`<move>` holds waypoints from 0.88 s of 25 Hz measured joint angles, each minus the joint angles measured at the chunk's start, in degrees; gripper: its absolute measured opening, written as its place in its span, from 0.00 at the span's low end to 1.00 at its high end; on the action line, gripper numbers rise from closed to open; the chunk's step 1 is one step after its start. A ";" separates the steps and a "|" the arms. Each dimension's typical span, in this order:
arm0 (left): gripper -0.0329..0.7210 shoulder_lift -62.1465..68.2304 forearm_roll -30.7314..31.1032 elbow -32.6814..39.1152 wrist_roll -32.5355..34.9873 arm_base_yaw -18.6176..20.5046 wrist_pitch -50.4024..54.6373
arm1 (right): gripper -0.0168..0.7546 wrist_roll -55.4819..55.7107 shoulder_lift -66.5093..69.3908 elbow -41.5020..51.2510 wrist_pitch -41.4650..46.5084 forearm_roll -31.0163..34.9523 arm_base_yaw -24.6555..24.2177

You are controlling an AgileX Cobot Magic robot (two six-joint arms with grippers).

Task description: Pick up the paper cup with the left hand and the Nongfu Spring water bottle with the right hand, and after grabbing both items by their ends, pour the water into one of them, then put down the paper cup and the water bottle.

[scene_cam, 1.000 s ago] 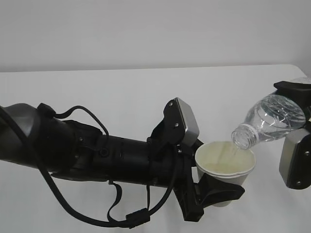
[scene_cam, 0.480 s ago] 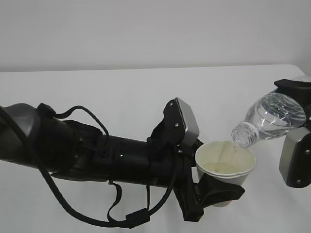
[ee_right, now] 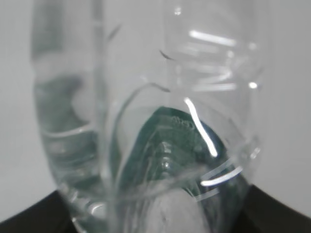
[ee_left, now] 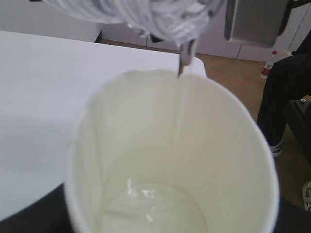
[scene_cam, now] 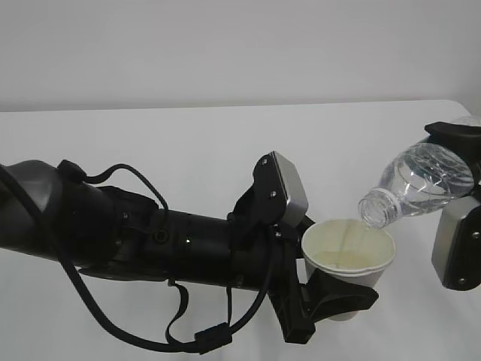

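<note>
My left hand's gripper [scene_cam: 334, 295] is shut on the paper cup [scene_cam: 348, 259] and holds it above the table. The cup fills the left wrist view [ee_left: 170, 160], with clear water [ee_left: 155, 208] pooled in its bottom. My right hand's gripper [scene_cam: 460, 203] is shut on the Nongfu Spring water bottle [scene_cam: 417, 186], which is tilted with its open mouth down over the cup's right rim. A thin stream of water [ee_left: 181, 92] runs from the mouth into the cup. The bottle fills the right wrist view [ee_right: 146, 126], its dark green label showing through the plastic.
The white table [scene_cam: 188, 150] spreads under both arms, with a plain white wall behind. The thick black left arm [scene_cam: 135, 241] with looping cables crosses the lower left. In the left wrist view a brown floor [ee_left: 233, 73] lies beyond the table edge.
Almost nothing has moved. The bottle stays tilted over the cup and water keeps running into it.
</note>
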 joint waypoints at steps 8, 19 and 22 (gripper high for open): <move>0.67 0.00 0.09 0.00 0.00 0.00 0.00 | 0.58 0.00 0.00 0.00 -0.09 0.00 0.00; 0.67 0.00 0.13 0.00 0.00 0.00 0.00 | 0.58 -0.10 0.00 0.00 -0.22 0.00 0.00; 0.67 0.00 0.13 0.00 0.00 0.00 0.00 | 0.58 -0.10 0.00 0.00 -0.22 0.00 0.00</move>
